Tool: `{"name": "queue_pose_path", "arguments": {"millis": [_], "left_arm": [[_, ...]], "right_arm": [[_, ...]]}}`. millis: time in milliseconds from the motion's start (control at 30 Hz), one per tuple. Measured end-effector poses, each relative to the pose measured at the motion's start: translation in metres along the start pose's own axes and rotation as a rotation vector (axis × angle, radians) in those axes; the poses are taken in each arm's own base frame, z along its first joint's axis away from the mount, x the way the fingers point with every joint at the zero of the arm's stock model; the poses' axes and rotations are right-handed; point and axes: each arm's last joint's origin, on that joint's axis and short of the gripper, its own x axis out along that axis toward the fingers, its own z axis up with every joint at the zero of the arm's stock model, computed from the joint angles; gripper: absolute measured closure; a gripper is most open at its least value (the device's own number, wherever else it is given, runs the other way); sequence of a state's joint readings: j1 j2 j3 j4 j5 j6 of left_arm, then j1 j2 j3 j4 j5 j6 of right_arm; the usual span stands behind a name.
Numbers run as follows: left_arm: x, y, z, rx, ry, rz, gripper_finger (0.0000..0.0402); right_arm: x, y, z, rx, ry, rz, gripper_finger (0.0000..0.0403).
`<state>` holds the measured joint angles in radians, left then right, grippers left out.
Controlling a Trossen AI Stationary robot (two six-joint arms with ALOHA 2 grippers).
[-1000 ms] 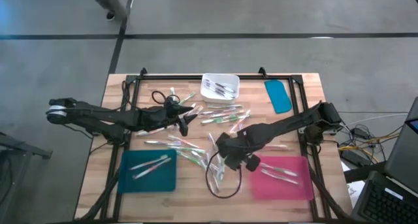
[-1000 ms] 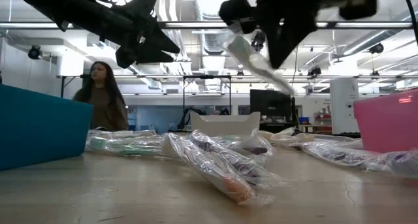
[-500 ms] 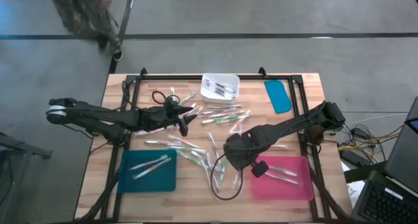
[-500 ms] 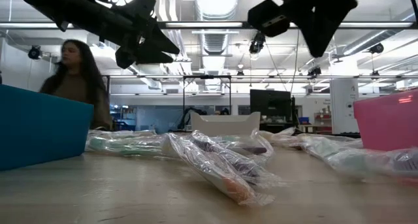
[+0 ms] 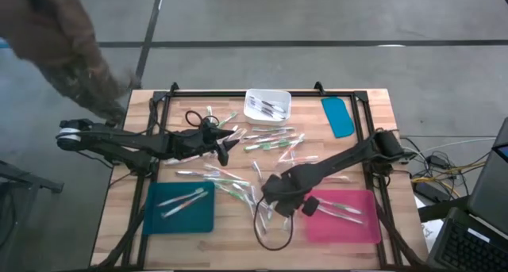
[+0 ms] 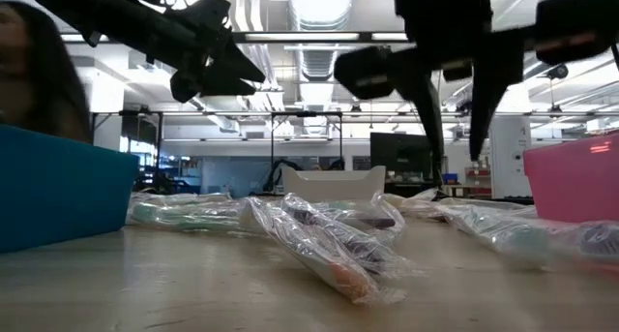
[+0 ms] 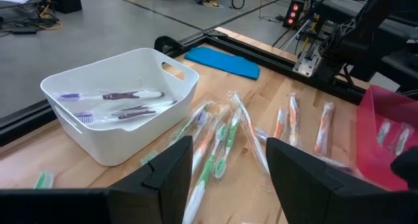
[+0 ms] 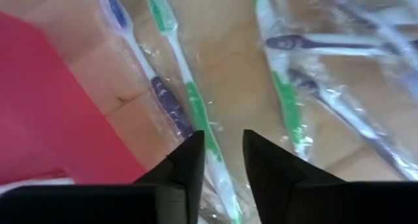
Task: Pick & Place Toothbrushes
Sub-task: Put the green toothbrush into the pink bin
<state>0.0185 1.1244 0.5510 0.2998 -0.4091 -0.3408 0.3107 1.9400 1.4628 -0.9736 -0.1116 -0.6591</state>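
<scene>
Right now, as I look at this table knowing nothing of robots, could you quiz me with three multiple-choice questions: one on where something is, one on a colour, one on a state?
1. Where does the white bin stand?
A. at the table's far edge, near the middle
B. on the pink tray
C. beside the teal tray

2. What colour is the tray next to the right hand?
A. yellow
B. pink
C. white

3. What is in the right hand?
A. a toothbrush
B. a cable
C. nothing

Answers:
1. A: the high view shows the bin by the far rail.
2. B: the tray at the right hand's side is pink.
3. C: the right wrist view shows bare fingers parted above wrapped toothbrushes on the table.
</scene>
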Motion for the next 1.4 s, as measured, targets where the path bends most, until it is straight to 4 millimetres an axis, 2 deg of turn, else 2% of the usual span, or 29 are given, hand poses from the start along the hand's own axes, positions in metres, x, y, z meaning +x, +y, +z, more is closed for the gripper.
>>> {"name": "queue_pose_path", "arguments": {"millis": [267, 467, 600, 900, 1033, 1133, 1400], "left_arm": [[0.0, 0.0, -0.001, 0.004, 0.008, 0.003, 0.0202], [0.0, 0.0, -0.001, 0.004, 0.009, 0.003, 0.0202], [0.0, 0.0, -0.001, 0.004, 0.009, 0.003, 0.0202], [0.0, 0.0, -0.001, 0.004, 0.008, 0.003, 0.0202], [0.0, 0.0, -0.001, 0.004, 0.008, 0.003, 0.0202], [0.0, 0.0, -0.001, 0.004, 0.008, 0.003, 0.0202], [0.0, 0.0, -0.001, 0.004, 0.008, 0.003, 0.0202]], "right_arm": [[0.027, 0.001, 0.002, -0.067, 0.071, 0.059, 0.0256], [0.041, 0.0, 0.001, -0.076, 0.103, 0.085, 0.0255], [0.047, 0.0, 0.001, -0.076, 0.116, 0.098, 0.028], [0.053, 0.0, -0.001, -0.069, 0.15, 0.124, 0.037], [0.053, 0.0, -0.001, -0.056, 0.15, 0.123, 0.0385], [0.053, 0.0, -0.001, -0.055, 0.149, 0.122, 0.0369], [0.052, 0.0, -0.001, -0.071, 0.146, 0.125, 0.0285]]}}
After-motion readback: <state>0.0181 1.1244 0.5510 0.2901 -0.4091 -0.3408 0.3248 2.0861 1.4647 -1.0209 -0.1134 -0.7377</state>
